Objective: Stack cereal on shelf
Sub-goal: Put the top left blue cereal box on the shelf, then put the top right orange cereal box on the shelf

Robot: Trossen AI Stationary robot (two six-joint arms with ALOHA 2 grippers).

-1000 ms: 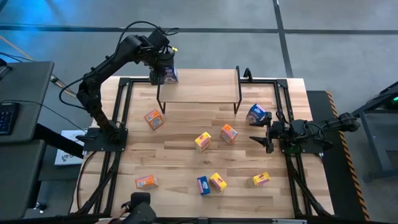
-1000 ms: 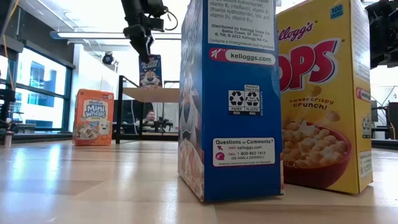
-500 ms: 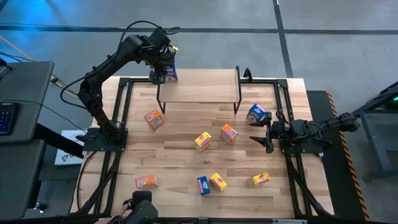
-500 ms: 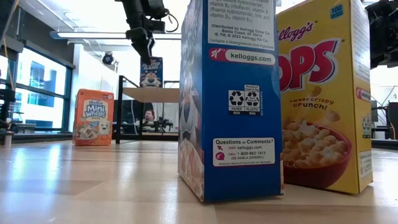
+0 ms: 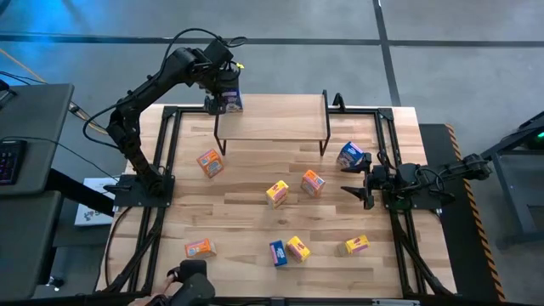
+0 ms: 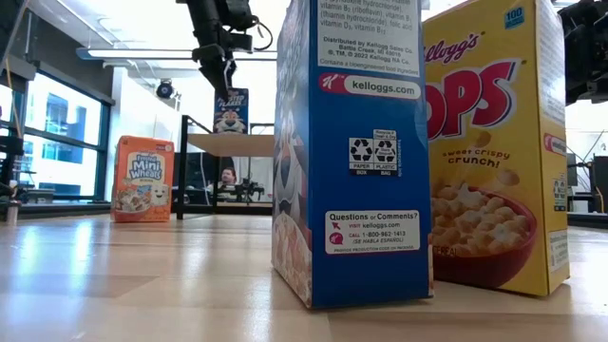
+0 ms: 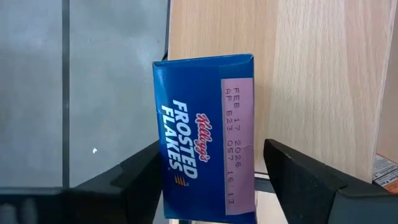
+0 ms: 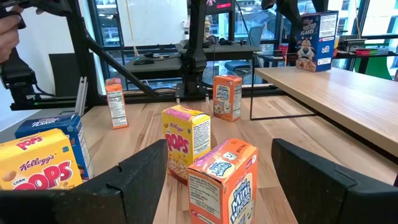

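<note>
While the blue cereal box (image 5: 231,102) stands upright at the shelf's (image 5: 280,119) left end, we note the left end effector (image 5: 219,95) spread just clear of its sides, no longer clamped as before. Light, crushable card; we'd pinch the narrow faces gently. Right end effector (image 5: 355,192) waits released at the worktop's (image 5: 246,221) right.

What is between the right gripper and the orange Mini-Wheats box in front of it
Nothing visible. The right gripper, open, faces the orange Mini-Wheats box directly; the yellow Pops box stands just behind it, not between.
</note>
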